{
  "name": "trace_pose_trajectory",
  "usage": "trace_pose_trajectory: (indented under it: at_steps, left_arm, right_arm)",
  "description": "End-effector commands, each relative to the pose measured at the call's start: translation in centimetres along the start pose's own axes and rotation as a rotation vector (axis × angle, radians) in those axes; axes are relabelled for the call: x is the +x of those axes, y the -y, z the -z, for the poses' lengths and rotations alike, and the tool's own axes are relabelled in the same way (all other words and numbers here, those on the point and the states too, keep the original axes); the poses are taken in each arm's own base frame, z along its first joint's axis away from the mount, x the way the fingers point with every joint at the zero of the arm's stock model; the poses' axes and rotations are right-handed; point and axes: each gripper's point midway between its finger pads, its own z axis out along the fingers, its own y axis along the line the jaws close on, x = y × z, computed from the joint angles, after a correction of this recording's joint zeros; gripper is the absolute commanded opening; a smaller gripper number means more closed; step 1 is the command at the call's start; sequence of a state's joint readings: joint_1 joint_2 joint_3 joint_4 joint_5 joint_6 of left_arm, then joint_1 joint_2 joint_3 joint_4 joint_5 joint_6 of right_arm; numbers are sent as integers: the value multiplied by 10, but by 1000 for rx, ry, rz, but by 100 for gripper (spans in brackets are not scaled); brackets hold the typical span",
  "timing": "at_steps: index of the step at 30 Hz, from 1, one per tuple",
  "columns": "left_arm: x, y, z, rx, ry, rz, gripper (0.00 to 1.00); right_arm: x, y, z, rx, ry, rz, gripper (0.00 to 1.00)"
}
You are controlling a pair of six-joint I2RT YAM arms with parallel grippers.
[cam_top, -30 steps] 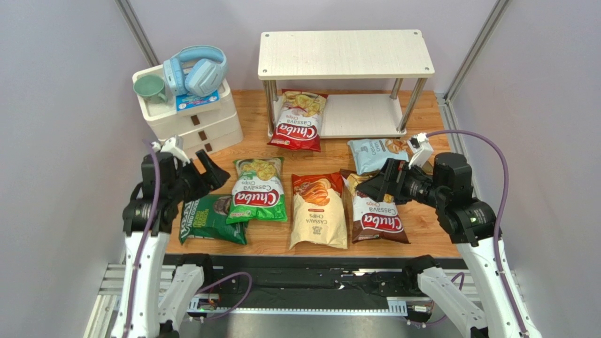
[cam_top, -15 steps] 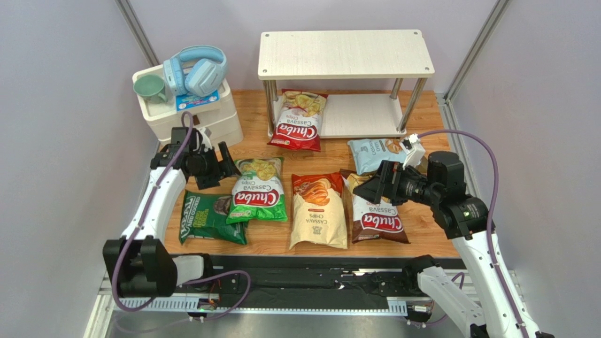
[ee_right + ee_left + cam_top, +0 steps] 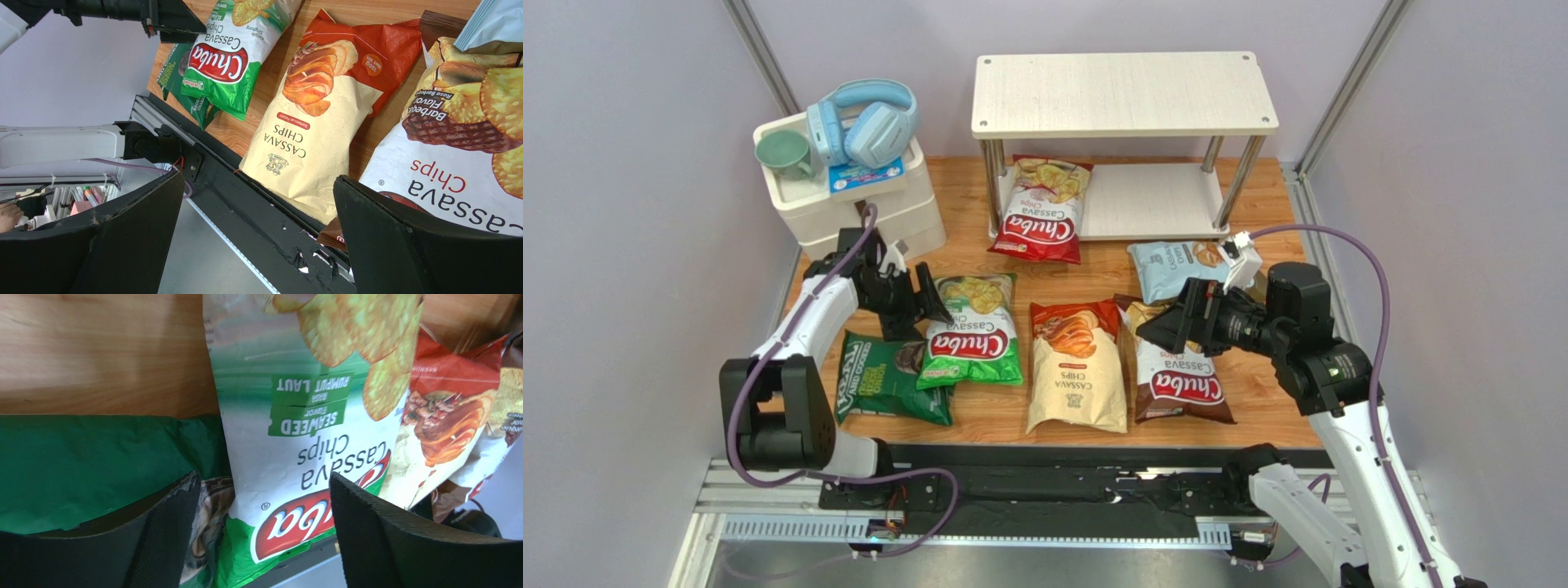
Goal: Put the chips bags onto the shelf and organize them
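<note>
Left end effector (image 3: 913, 306) is wide open, holding nothing, hovering at the left edge of the green bag (image 3: 973, 331); that bag lies flat on the bench (image 3: 959, 208) in front of the shelf (image 3: 1123, 94); I'd pinch its edge seam, not the puffy middle; right end effector (image 3: 1176, 321) gapes empty too.

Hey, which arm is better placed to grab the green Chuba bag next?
Left. The left gripper is open right at the edge of the green Chuba bag; the right gripper, also open, sits over the brown bag, farther off.
</note>
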State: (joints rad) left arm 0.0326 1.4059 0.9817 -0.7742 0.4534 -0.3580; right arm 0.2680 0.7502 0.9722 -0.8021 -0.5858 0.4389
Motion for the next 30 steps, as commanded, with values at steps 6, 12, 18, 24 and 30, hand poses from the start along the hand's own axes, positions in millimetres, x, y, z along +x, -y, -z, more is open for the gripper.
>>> trace_pose_trajectory:
  at_steps: [6, 12, 18, 24, 30]
  left_arm:
    - [14, 13, -8, 99, -45, 111, 71]
    - [16, 19, -26, 180, -84, 172, 62]
    - [22, 21, -41, 237, -139, 211, 5]
    - [26, 31, -30, 283, -107, 184, 0]
    - [2, 72, 32, 388, 134, 148, 0]
  right_arm:
    - [-18, -17, 2, -59, 40, 69, 100]
    - [-18, -14, 4, -42, 38, 96, 100]
    - [-13, -2, 3, 7, 39, 94, 100]
    - [-5, 8, -4, 32, 19, 57, 100]
    - [7, 16, -10, 52, 4, 13, 97]
